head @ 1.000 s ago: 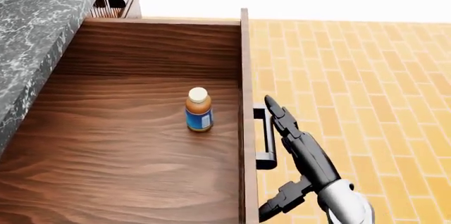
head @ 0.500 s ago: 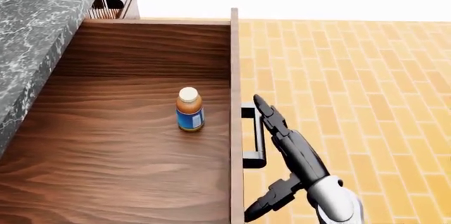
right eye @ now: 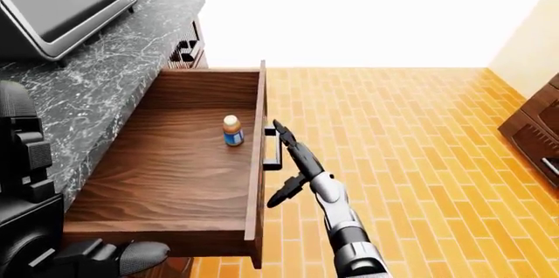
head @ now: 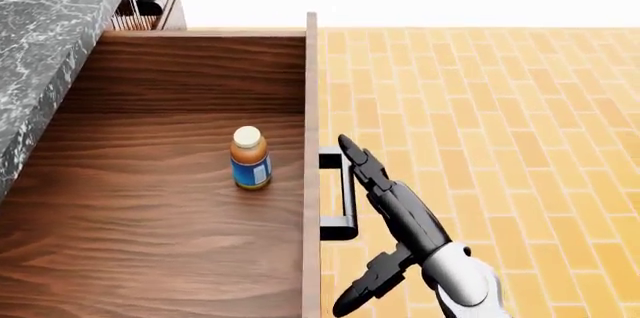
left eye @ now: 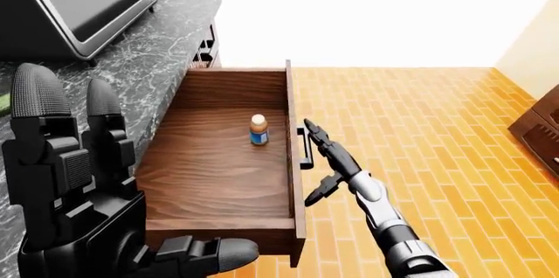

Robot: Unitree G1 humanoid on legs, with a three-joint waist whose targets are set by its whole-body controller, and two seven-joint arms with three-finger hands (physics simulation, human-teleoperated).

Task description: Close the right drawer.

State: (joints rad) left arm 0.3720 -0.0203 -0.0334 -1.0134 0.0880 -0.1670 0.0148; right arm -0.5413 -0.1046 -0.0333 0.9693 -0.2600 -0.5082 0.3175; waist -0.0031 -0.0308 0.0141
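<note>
Beside the drawer [head: 170, 205], at its handle side, the right hand [head: 385, 205] is shown with fingers extended and spread, nothing being gripped; the straight fingers [head: 362, 164] are laid along the handle [head: 343, 196], touching or just short of it, while the thumb is splayed toward the bottom of the head view. The drawer is seen pulled well out from under the marble counter [head: 50, 40], its front panel [head: 311, 168] running top to bottom in the head view, with the handle's long axis parallel to that panel. The panel lies to the left of the right hand, so a push toward the view's left is judged to be what the closing requires. The left hand [left eye: 78, 193] is held up close to the camera in the left-eye view, fingers upright and apart, empty, and well apart from the handle; the right hand is the nearer one. Inside the drawer a single small bottle [head: 249, 157] stands upright on the wooden floor, close to the front panel; no other contents are visible. A microwave [left eye: 78, 2] rests on the counter.
</note>
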